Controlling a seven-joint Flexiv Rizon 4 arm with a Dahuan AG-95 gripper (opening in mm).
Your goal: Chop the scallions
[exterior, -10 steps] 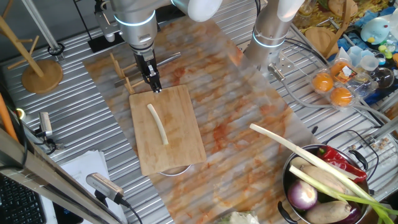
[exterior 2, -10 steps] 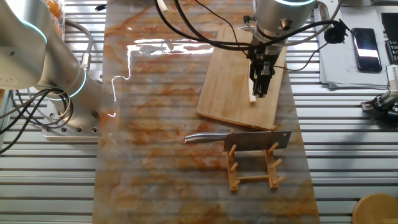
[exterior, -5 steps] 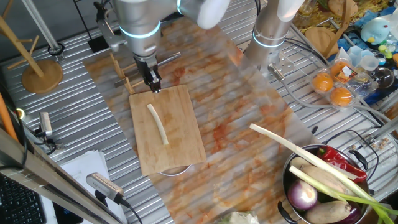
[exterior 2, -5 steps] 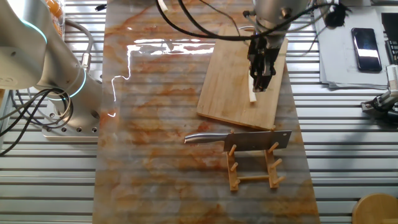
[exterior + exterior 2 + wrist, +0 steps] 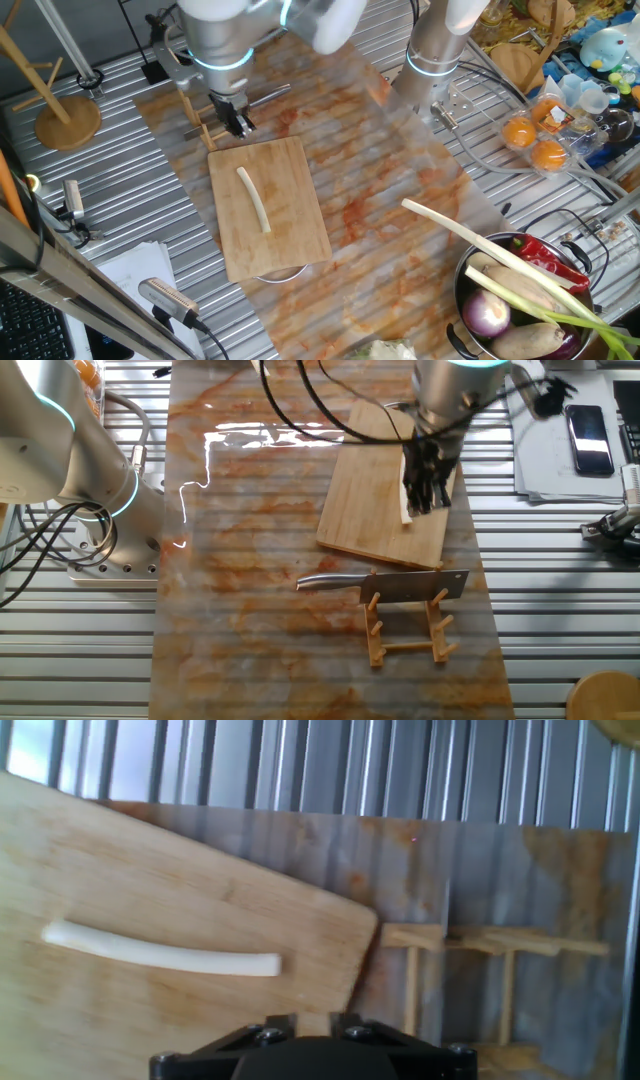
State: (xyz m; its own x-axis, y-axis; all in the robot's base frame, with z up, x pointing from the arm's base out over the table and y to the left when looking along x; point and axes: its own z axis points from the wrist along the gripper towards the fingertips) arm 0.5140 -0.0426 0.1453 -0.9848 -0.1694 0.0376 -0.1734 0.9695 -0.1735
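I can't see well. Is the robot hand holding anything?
Nothing. The end effector hangs empty; the scallion lies alone on the cutting board.

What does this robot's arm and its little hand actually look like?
The arm is a thick, rounded tube, silver-grey with white sections and a glowing blue-green ring. It tapers into a small black two-finger gripper. Black cables loop near its wrist. No logos or lettering are legible.

my black two-finger claw (image 5: 236, 122) over the wooden cutting board's (image 5: 290, 215) far edge, wooden peg rack (image 5: 408, 628) with steel cleaver (image 5: 385, 586) just beyond, bare board behind except one cream stalk (image 5: 253, 199)
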